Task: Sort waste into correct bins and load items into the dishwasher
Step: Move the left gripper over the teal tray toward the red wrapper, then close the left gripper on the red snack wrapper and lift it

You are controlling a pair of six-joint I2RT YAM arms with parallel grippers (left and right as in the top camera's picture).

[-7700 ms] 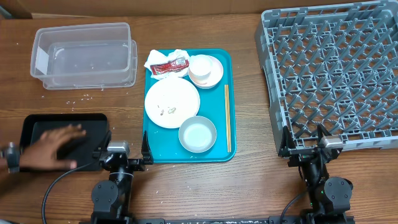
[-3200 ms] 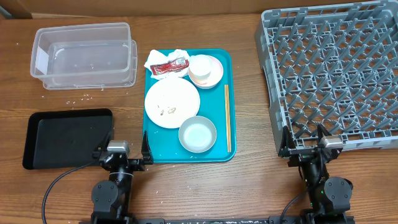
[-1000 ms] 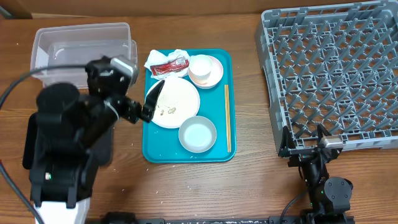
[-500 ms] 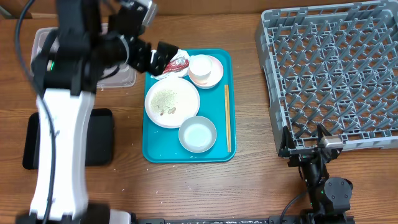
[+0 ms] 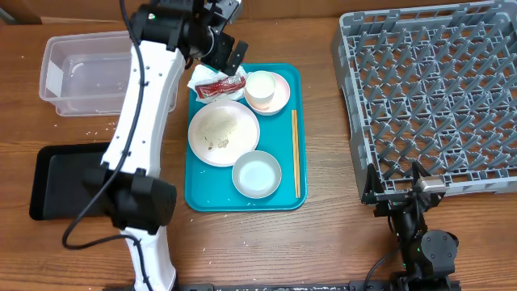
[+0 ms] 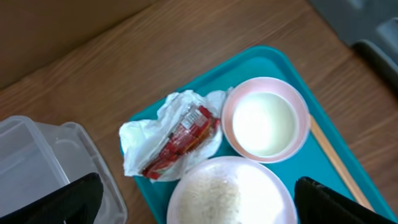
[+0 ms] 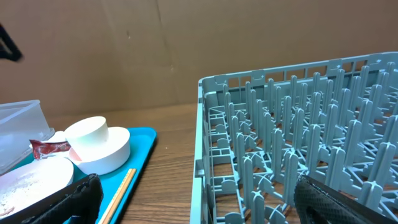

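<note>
Overhead: the left gripper (image 5: 222,55) hung at upper centre, jaws wide apart and empty, just above the top left corner of the teal tray (image 5: 284,198). There lay the napkin (image 5: 202,76) with the sachet (image 5: 220,86) on it, the sachet's long axis slanting from lower left to upper right. Its print was too small to read. The cup (image 5: 260,84) sat on the saucer (image 5: 278,97) at the tray's top right. The plate (image 5: 224,133), strewn with rice (image 5: 215,129), was in the middle and the bowl (image 5: 257,175) below it. The chopsticks (image 5: 295,153) lay along the tray's right side, running top to bottom. The tub (image 5: 109,71) stood at upper left, the black tray (image 5: 60,182) at lower left and the rack (image 5: 432,101) at right. The right gripper (image 5: 396,192) rested at the rack's lower edge, jaws apart.

Left wrist: the dark fingers (image 6: 78,199) showed in both lower corners, well apart. The red-and-white sachet lay diagonally on the napkin at centre, its lettering blurred. The cup was to its right and the plate below.

Right wrist: both fingers (image 7: 59,202) sat in the lower corners, nothing between them. The rack filled the right half. The cup, the sachet and the chopsticks' ends were at left.
</note>
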